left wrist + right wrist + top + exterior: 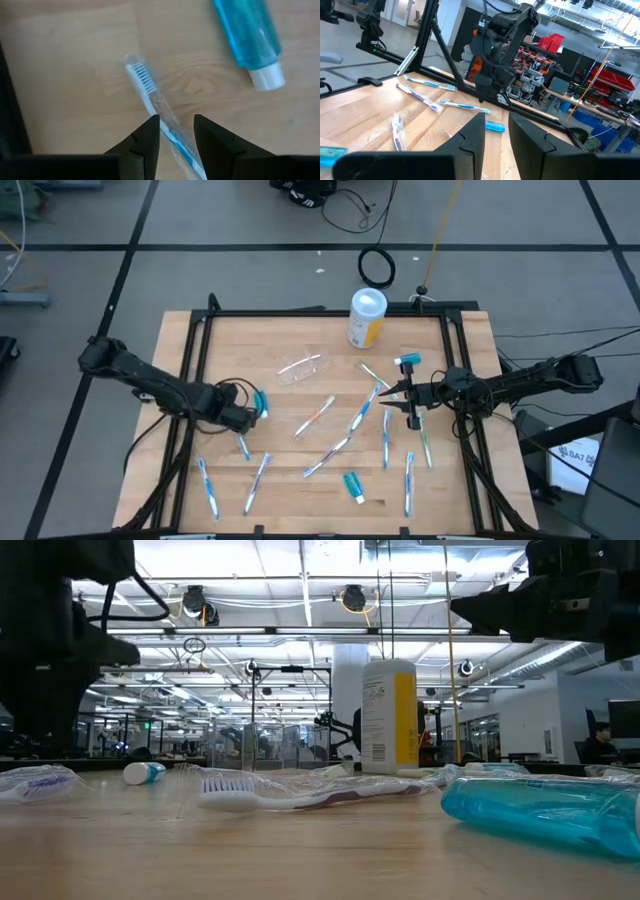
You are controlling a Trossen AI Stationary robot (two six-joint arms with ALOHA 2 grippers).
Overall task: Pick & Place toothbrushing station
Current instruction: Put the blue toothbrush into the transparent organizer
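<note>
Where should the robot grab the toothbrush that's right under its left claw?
Probably on the thin handle, coming straight down from above. The toothbrush lies flat on the table, so only its narrow sides can be pinched. The left gripper is open, one finger on each side of the handle, below the bristles. The teal toothpaste tube lies apart from it, out of the way.

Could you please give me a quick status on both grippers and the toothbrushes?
Left gripper open, straddling a toothbrush beside a toothpaste tube. Right gripper open above the table, empty. Clear plastic package lying flat.
</note>
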